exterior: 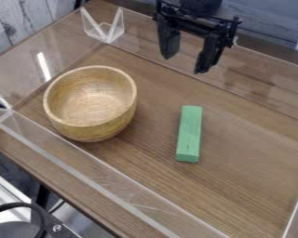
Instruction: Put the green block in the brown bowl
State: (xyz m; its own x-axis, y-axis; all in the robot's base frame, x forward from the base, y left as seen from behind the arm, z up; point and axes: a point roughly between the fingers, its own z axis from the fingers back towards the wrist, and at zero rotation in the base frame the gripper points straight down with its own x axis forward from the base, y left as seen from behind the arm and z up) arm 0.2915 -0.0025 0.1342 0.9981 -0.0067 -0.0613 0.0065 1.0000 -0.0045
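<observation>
The green block (pixel 190 133) lies flat on the wooden table, its long side running roughly front to back, right of the middle. To its left stands the brown bowl (pixel 90 101), round, light tan and with nothing inside. My gripper (pixel 189 52) hangs at the top of the view, black, pointing down, its two fingers (pixel 170 41) spread apart with nothing between them. It is above and behind the block, clear of both block and bowl.
Clear acrylic walls (pixel 64 158) border the table on the left and front. A small clear triangular piece (pixel 103 25) stands at the back left. Dark cables and gear (pixel 27 223) sit below the front left corner.
</observation>
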